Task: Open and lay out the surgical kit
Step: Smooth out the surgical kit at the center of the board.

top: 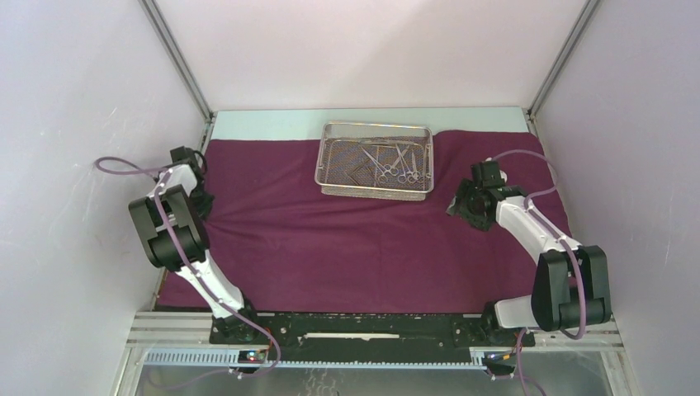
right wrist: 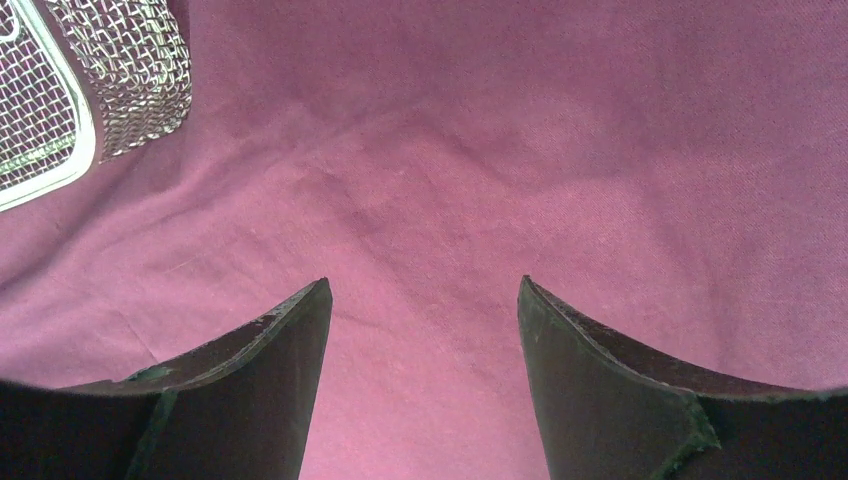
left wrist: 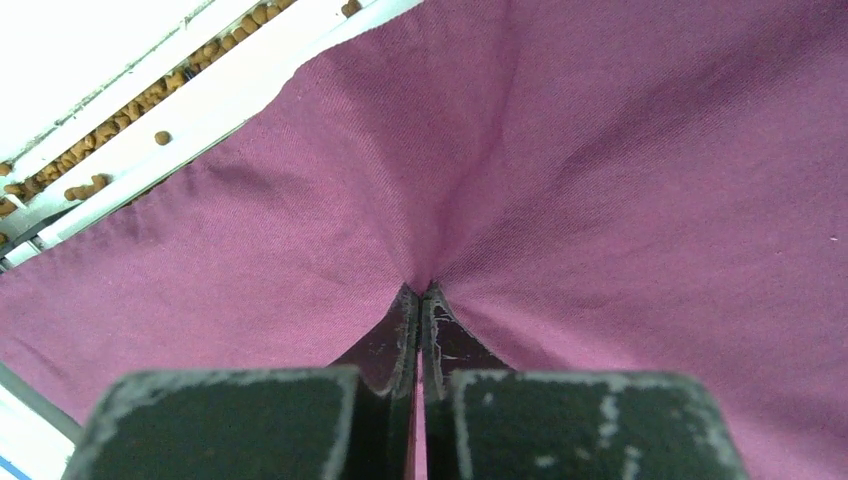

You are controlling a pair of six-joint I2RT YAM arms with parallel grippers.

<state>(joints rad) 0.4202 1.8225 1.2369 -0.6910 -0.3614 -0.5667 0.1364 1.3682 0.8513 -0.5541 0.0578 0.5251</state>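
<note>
Two things: left end effector (left wrist: 420, 293) is pinched shut on the cloth wrap (top: 330, 247), right end effector (right wrist: 423, 282) hangs open over it. Pull hard and the mesh tray (top: 376, 195) sitting on its far middle could slide.

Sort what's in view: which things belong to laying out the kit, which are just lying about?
Job: cloth, pinched by the shut left gripper; tray; instruments in it; open right gripper.
Lying about: brown bits beyond the cloth's edge; walls.
</note>
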